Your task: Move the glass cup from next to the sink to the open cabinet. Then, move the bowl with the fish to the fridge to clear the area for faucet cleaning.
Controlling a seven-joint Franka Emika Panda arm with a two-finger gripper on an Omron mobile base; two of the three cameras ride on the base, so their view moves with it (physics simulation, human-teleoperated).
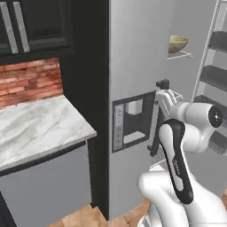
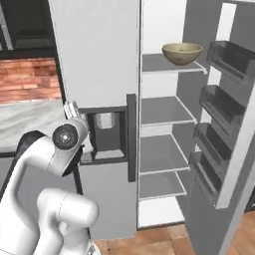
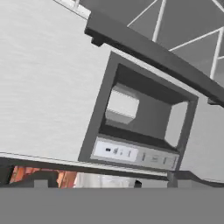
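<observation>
A tall white-grey fridge [image 2: 94, 55] stands with its right door swung open, so the inside shelves and the grey door shelves [image 2: 224, 114] on the far right are exposed. The closed left door carries a dark dispenser panel [image 1: 132, 120], and a dark vertical handle [image 2: 132, 137] runs along its right edge beside the opening. The bowl with the fish [image 2: 182, 53] sits upright on the top inner shelf [image 2: 159, 64], near that shelf's right front corner, rim facing up; being round, it has no long axis, and the fish inside cannot be made out. The three shelves below it are bare, with free room between each shelf and the one above. To the left of the fridge, a white marble bench [image 1: 35, 126] ends in a square corner close to a black side panel, with red brick wall [image 1: 29, 82] and black upper cabinets [image 1: 35, 24] behind it. The white arm folds up in front of the closed door, and the gripper [image 1: 163, 88] sits just beside the dispenser, well below and left of the bowl. In the hand view the dispenser recess [image 3: 140, 113] appears close and tilted. The jaws stand wide apart, holding nothing and touching nothing.
</observation>
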